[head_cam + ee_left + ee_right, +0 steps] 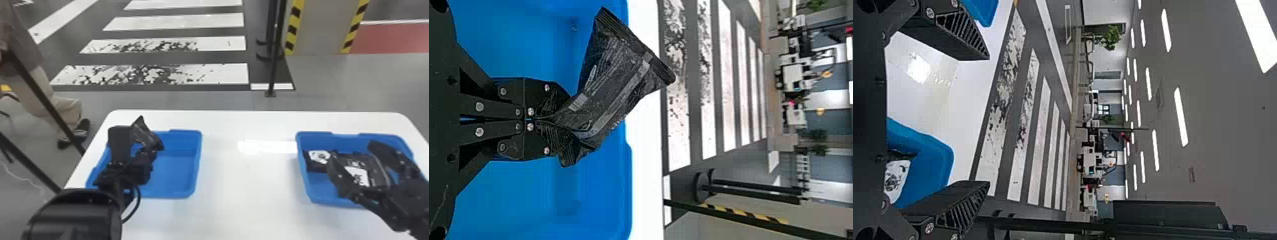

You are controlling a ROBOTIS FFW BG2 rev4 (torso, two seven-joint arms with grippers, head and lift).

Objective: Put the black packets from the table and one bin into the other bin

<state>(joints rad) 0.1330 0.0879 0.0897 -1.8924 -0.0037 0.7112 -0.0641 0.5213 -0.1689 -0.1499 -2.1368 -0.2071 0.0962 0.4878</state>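
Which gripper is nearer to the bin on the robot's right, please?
Right. The right gripper is open over the right bin, while the left gripper is above the left bin, shut on a black packet.

Black packet (616,75) looks glossy, crinkled plastic; blue bin (198,159), smooth plastic; white tabletop (249,182) shines smooth; screws (479,106) look metallic

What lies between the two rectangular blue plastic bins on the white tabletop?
In the head view, the white tabletop between the left bin and the right bin is bare, with only reflected light on it.
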